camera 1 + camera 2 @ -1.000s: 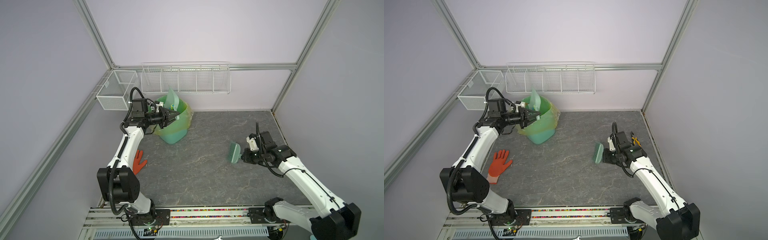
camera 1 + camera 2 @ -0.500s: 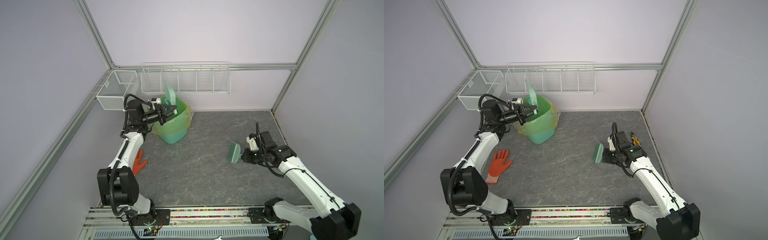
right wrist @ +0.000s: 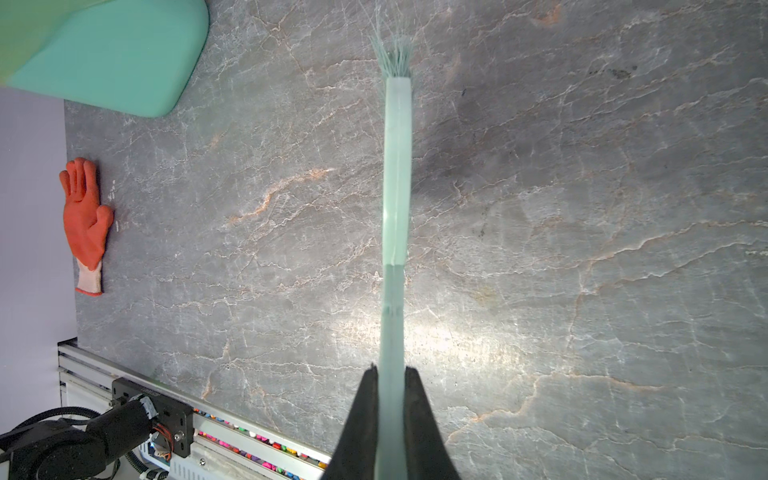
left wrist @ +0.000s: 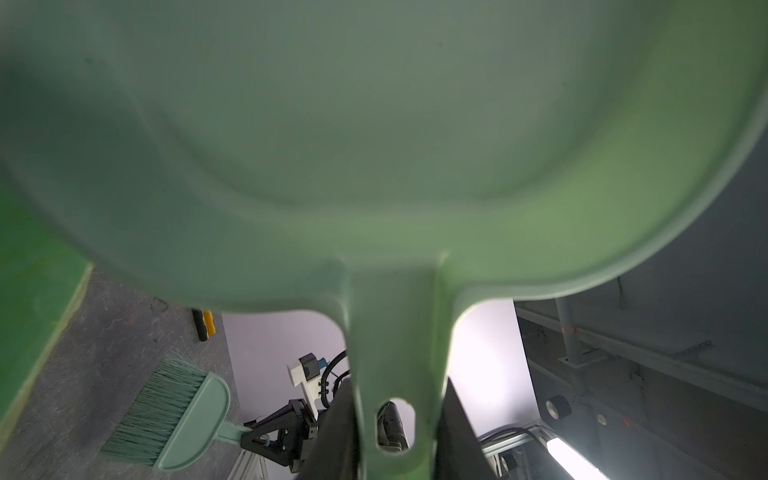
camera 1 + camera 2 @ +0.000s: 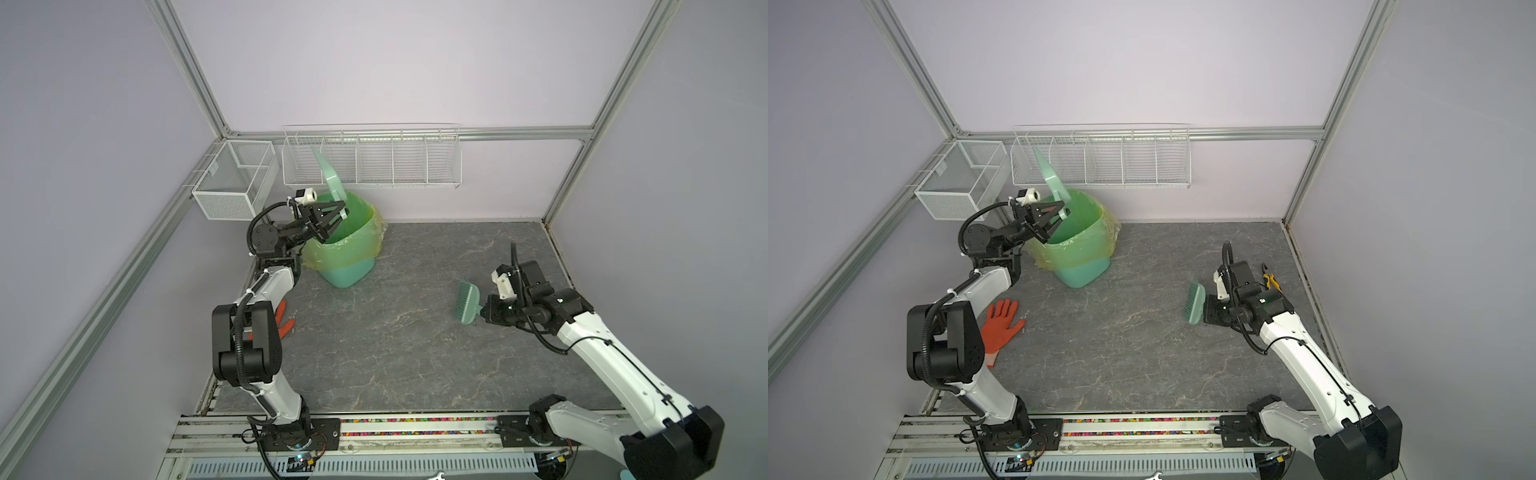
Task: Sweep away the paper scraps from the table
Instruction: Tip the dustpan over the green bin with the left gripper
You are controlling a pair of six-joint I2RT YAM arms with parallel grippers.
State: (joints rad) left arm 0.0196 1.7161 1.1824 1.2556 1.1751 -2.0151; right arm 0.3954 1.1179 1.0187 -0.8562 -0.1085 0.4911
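Note:
My left gripper point(image 5: 343, 212) point(image 5: 1064, 212) point(image 4: 395, 415) is shut on the handle of a pale green dustpan point(image 5: 328, 174) point(image 5: 1048, 174) point(image 4: 374, 124). The pan stands tipped up, almost vertical, over the mouth of a green-lined bin point(image 5: 349, 272) point(image 5: 1084, 272). My right gripper point(image 5: 484, 309) point(image 5: 1204, 311) point(image 3: 390, 374) is shut on the handle of a green brush point(image 5: 467, 301) point(image 5: 1195, 301) point(image 3: 397, 166), which hangs just above the table point(image 5: 395, 353) point(image 5: 1121, 353) at the right. No paper scraps show on the table in any view.
An orange glove point(image 5: 1000, 328) point(image 3: 83, 220) lies at the table's left edge beside my left arm. A yellow and black tool point(image 5: 1271, 280) lies by the right rail. A wire rack point(image 5: 370, 158) and a mesh basket point(image 5: 232, 183) hang at the back.
My left arm has raised the dustpan from a slant over the bin to a steeper, higher stand. The right arm and brush have not moved.

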